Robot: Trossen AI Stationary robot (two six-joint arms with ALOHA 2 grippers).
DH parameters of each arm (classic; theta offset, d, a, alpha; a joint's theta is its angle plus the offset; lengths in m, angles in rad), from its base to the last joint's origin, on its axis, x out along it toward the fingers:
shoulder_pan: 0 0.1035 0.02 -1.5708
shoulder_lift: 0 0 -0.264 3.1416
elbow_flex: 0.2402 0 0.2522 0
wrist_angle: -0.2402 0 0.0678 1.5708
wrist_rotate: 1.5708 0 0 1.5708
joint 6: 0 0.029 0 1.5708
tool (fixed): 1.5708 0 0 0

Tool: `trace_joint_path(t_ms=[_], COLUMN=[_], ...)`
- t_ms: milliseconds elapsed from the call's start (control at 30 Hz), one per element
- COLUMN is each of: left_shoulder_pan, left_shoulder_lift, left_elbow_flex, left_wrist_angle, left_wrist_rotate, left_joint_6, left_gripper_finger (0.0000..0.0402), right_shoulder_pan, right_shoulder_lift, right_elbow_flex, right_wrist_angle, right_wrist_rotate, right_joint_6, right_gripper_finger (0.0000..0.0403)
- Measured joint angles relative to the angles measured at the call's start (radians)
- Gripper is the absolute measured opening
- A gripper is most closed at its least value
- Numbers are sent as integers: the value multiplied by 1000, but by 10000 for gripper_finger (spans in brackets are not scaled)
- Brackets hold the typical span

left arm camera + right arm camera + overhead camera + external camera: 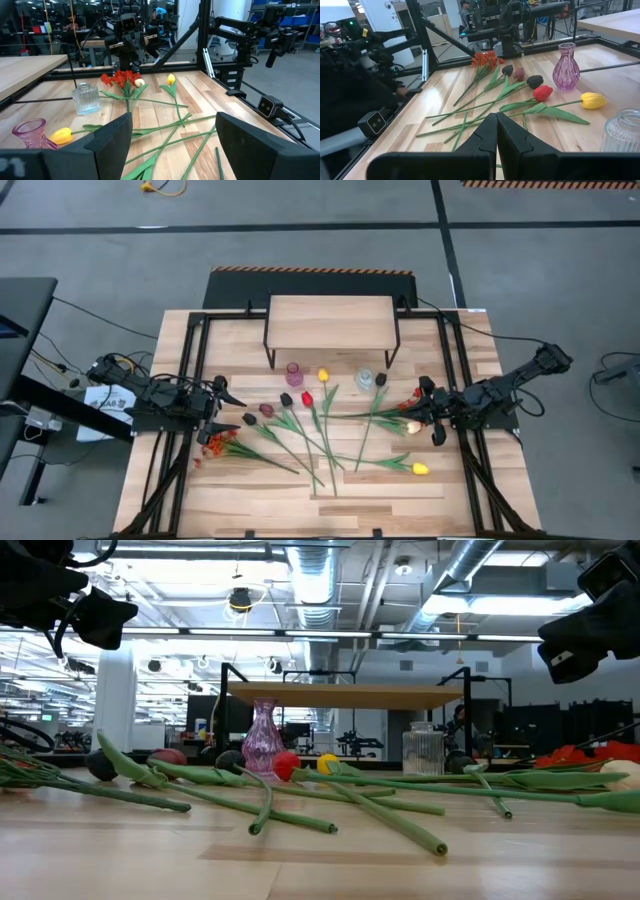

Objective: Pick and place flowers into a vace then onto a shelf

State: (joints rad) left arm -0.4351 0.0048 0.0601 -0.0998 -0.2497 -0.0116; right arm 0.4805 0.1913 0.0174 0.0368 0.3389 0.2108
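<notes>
Several flowers [325, 430] lie flat on the plank table, stems crossing, with yellow, red, dark and cream heads. One orange-red spray [215, 445] lies near my left gripper and another [410, 402] near my right. A pink vase [294, 373] and a clear glass vase [365, 379] stand upright in front of the shelf [331, 323] at the far side. My left gripper [236, 411] hovers open at the table's left, pointing level toward the flowers. My right gripper [420, 412] hovers shut at the table's right, above the flowers. In the wrist views both grippers, left [172, 145] and right [496, 122], hold nothing.
Black frame rails [190, 380] run along the table's left and right sides [462, 380]. A small camera block [270, 105] sits at the table's edge. The shelf top [345, 695] stands above the vases, pink [262, 740] and clear [424, 750]. People show in the room beyond.
</notes>
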Motion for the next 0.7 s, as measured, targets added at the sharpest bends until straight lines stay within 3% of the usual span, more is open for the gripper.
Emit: trace_joint_path(t_ms=[700], left_shoulder_pan=[0], left_shoulder_lift=[0], left_elbow_flex=[0], left_wrist_angle=[0], left_wrist_rotate=[0], left_joint_6=[0], left_gripper_finger=[275], right_shoulder_pan=[0], right_shoulder_lift=[0], right_elbow_flex=[0], right_wrist_angle=[0], right_wrist_rotate=[0], right_joint_6=[0], right_gripper_finger=[0])
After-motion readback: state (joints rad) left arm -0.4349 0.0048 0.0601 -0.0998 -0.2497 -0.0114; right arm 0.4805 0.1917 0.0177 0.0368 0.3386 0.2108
